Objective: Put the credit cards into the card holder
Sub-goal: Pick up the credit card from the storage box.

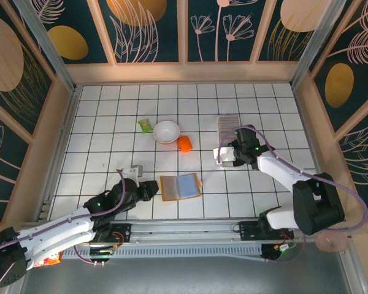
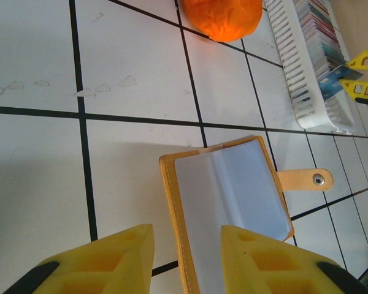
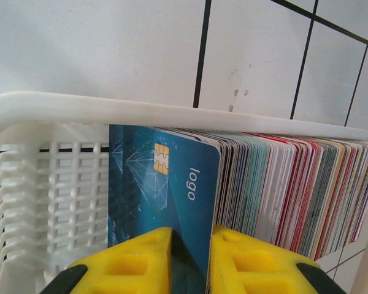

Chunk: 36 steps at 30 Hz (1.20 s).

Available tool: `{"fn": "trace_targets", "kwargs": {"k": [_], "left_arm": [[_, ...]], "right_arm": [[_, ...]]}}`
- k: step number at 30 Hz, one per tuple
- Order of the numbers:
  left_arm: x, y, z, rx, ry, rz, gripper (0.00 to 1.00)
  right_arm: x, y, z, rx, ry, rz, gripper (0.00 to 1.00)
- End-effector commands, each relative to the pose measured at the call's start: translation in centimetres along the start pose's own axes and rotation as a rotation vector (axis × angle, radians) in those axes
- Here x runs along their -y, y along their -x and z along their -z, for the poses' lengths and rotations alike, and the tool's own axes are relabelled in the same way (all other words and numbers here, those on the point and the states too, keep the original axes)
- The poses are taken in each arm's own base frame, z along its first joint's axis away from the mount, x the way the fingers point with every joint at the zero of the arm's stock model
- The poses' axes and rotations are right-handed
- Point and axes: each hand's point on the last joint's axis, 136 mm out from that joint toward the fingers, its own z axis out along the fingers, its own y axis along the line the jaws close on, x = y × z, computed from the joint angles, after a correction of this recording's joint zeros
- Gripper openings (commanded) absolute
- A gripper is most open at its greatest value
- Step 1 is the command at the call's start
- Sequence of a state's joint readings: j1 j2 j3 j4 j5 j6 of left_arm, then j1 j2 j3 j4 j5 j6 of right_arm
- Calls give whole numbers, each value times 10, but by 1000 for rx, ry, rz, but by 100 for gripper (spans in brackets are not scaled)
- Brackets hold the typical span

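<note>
Yellow fingers of the right gripper (image 3: 190,236) are parted around a blue credit card (image 3: 172,184). It stands upright in the white card holder (image 3: 110,110), against the end of its packed row of cards (image 3: 294,190). Left of the holder, nearer the arm bases, lies the open tan wallet (image 2: 233,190). The left gripper (image 2: 187,236) hovers over the wallet's edge, jaws apart and empty. Also left of the holder are a white bowl (image 1: 166,131), an orange lump (image 2: 224,15) and a green packet (image 1: 145,125).
</note>
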<state>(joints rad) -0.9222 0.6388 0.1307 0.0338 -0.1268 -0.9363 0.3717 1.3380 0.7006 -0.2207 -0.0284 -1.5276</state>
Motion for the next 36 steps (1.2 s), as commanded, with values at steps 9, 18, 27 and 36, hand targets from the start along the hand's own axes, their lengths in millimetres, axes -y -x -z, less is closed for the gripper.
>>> {"fn": "trace_targets", "kwargs": {"k": [9, 18, 27, 36], "left_arm": [[4, -2, -2, -11, -22, -6, 32], [4, -2, -2, -11, -20, -1, 32], [4, -3, -2, -13, -20, 2, 32], [4, 0, -2, -3, -19, 9, 31]], "right_arm": [[36, 0, 14, 1, -130, -18, 15], [42, 3, 22, 22, -150, -51, 15], [43, 6, 30, 35, -161, -63, 11], [34, 11, 39, 65, -129, -86, 2]]}}
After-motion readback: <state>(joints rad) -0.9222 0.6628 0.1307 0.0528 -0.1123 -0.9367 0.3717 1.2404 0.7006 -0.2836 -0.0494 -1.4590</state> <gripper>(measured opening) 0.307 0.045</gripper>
